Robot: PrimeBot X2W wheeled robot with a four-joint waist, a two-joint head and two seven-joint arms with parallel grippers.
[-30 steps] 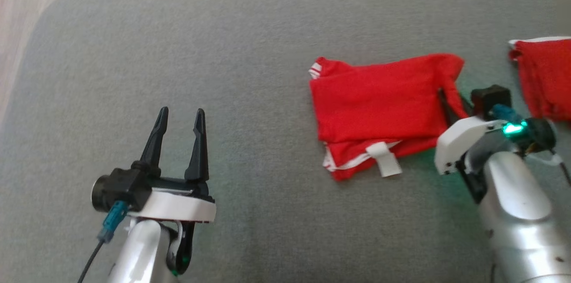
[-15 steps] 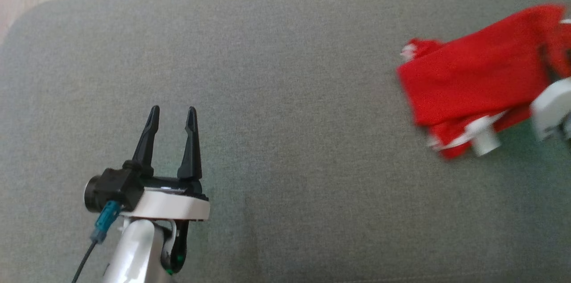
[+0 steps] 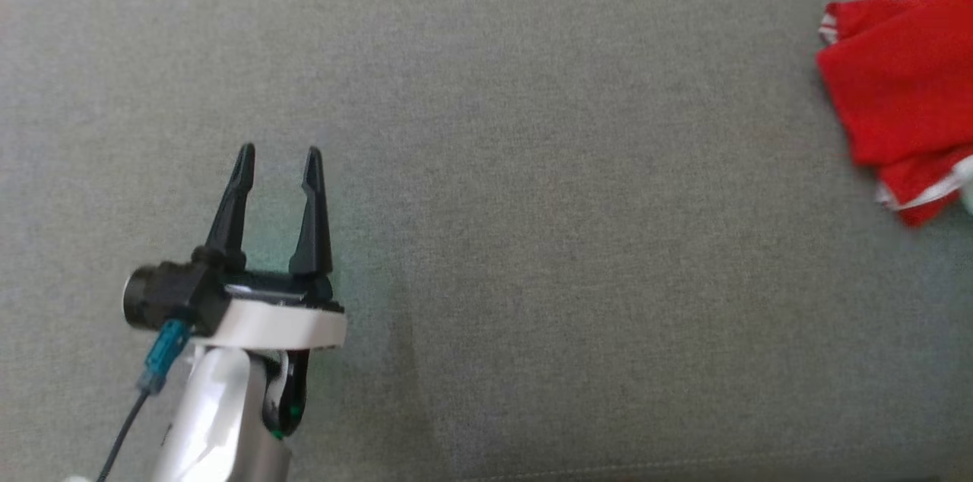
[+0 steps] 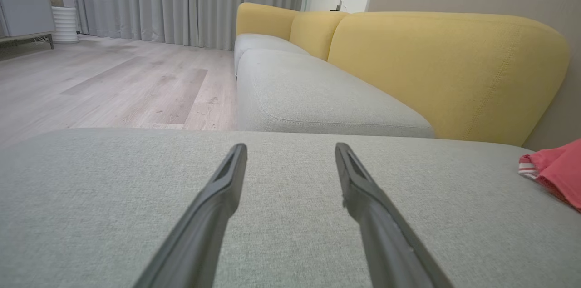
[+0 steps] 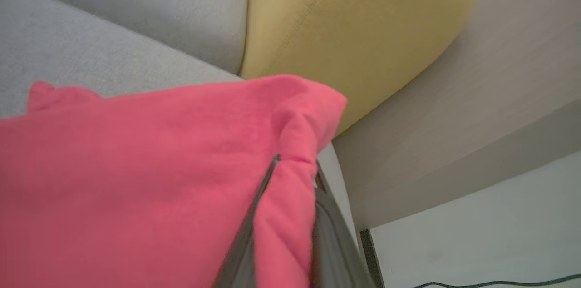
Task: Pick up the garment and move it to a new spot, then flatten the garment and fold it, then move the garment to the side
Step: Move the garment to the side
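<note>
A wide grey sofa seat [image 3: 532,201] seen from above, with a red garment [image 3: 897,87] at its far right side, partly cut off by the edge of the head view. The garment is folded into a compact, layered bundle with white trim showing along its near and left edges, which suggests the flattening and folding are done and the last step, shifting it aside, is in hand. In the right wrist view, the right hand [image 5: 297,167] is clenched on a raised fold at the bundle's edge, one dark finger on each side of the pinched cloth. An edge grip like this probably lets the bundle be carried or slid as one piece without opening its layers. Whether the bundle's underside is touching the seat or hanging just above it cannot be told. Behind it rises a yellow backrest [image 5: 345,20], close to the spot the garment seems headed for. Well apart, at the near left, the left hand [image 3: 279,151] is released and empty, its two fingers spread and pointing away over bare cushion, touching nothing. It appears parked there so it stays out of the other arm's way. Its wrist view looks past the seat to a wooden floor [image 4: 113,83].
</note>
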